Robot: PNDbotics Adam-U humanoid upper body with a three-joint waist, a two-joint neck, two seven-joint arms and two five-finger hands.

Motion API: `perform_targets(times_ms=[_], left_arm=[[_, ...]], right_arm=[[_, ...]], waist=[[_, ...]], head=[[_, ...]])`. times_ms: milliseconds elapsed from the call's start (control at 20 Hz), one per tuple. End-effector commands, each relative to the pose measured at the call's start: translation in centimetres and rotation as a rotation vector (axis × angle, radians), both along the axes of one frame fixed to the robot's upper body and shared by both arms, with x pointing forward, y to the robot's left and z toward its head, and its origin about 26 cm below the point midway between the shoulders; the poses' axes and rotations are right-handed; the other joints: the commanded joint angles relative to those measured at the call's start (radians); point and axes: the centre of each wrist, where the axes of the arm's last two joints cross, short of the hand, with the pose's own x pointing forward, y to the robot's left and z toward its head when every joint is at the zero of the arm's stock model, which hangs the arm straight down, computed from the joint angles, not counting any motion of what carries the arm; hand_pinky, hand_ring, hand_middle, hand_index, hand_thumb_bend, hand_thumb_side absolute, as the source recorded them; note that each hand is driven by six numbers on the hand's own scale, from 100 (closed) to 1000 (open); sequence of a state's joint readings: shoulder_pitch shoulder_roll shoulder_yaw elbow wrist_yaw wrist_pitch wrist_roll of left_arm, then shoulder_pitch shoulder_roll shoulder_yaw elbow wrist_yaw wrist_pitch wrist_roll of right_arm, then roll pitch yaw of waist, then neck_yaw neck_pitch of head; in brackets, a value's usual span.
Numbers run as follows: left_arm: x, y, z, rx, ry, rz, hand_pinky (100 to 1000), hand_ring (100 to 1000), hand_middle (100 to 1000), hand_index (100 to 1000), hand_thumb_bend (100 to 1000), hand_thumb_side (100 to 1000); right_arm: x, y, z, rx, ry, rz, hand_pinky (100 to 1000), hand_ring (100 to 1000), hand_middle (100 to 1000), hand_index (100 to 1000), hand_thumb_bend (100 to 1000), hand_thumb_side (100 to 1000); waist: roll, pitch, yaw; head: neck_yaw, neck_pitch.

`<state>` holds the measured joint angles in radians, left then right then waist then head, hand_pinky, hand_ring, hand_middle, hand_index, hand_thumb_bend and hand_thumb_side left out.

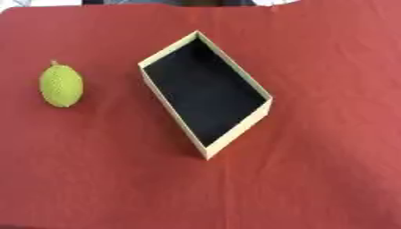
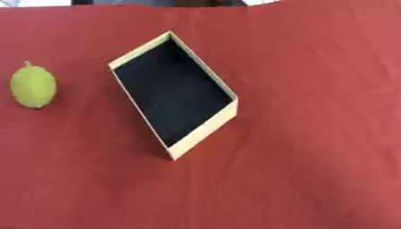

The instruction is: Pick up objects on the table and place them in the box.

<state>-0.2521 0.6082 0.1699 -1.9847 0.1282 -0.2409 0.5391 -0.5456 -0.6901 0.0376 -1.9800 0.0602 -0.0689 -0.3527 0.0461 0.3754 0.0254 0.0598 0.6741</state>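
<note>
The bench (image 1: 329, 170) is covered edge to edge by a red cloth (image 1: 94, 179), which lies mostly flat and shows shallow creases and soft folds, most noticeably across the right half. Along the far edge of the cloth a narrow strip of pale and dark background (image 1: 47, 2) is visible; nothing in that strip can be made out. A shallow rectangular box (image 1: 235, 134) sits near the middle of the bench, turned at an angle so that one corner points toward the far edge and the opposite corner points toward the near edge. Its walls are a pale cream colour and its inner floor is black. The interior appears to hold nothing. The box casts a faint shadow on the cloth along its left wall. A yellow-green oval fruit (image 1: 61, 85) with a small stem nub at its far end lies on the cloth to the left of the box, well apart from it and not touching it. The fruit rests with its long axis running roughly from near to far. Neither the left hand nor the right hand appears in either view, so how far each one is open, and whether it has hold of anything, cannot be told from here.
</note>
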Motion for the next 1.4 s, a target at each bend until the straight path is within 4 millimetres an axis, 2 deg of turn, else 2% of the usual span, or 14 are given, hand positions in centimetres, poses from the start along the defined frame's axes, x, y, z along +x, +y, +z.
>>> perform_targets(times_ms=[50,350,600,750,850,1050,1250,1400], left_arm=[[-0.3,0.1,0.9,0.038,-0.026,0.004,764,803,728,875,574,710],[-0.5,0.6,1.5,0.161,0.001,0.09,766,795,711,865,586,688],[-1.1,1.7,3.0,0.541,0.136,0.27,783,807,742,869,569,703],[-1.3,2.1,3.6,0.776,0.245,0.339,793,816,767,891,656,766],[-1.4,2.1,3.9,0.914,0.301,0.369,795,812,757,874,640,756],[-1.3,1.8,4.2,1.165,0.403,0.39,809,811,751,847,629,686],[-1.1,1.3,4.7,1.283,0.456,0.369,827,829,781,851,587,592],[-1.0,1.1,5.2,1.336,0.482,0.346,837,840,802,865,568,573]], right_arm=[[-0.6,-0.2,1.0,-0.019,-0.041,-0.011,798,793,724,825,150,610],[-0.6,-0.3,1.0,-0.024,-0.04,-0.018,799,795,724,826,146,613],[-0.7,-0.4,1.1,-0.044,-0.042,-0.024,799,794,725,826,145,610],[-0.7,-0.5,1.2,-0.053,-0.042,-0.025,800,794,724,826,131,617],[-0.7,-0.4,1.2,-0.056,-0.043,-0.021,801,793,724,826,134,613],[-0.7,-0.2,1.3,-0.06,-0.041,-0.013,800,790,719,826,134,614],[-0.7,-0.2,1.4,-0.064,-0.04,-0.008,801,789,718,826,133,614],[-0.7,-0.1,1.4,-0.066,-0.04,-0.006,801,789,718,826,132,614]], waist=[[-0.002,-0.017,0.0],[-0.001,-0.017,0.002],[0.003,-0.019,0.003],[0.006,-0.018,0.004],[0.006,-0.017,0.003],[0.006,-0.015,0.001],[0.004,-0.015,-0.001],[0.003,-0.016,0.0]], head=[[-0.004,-0.016],[-0.002,-0.014],[-0.005,-0.006],[-0.011,-0.003],[-0.017,-0.003],[-0.015,0.0],[-0.014,-0.002],[-0.016,-0.004]])
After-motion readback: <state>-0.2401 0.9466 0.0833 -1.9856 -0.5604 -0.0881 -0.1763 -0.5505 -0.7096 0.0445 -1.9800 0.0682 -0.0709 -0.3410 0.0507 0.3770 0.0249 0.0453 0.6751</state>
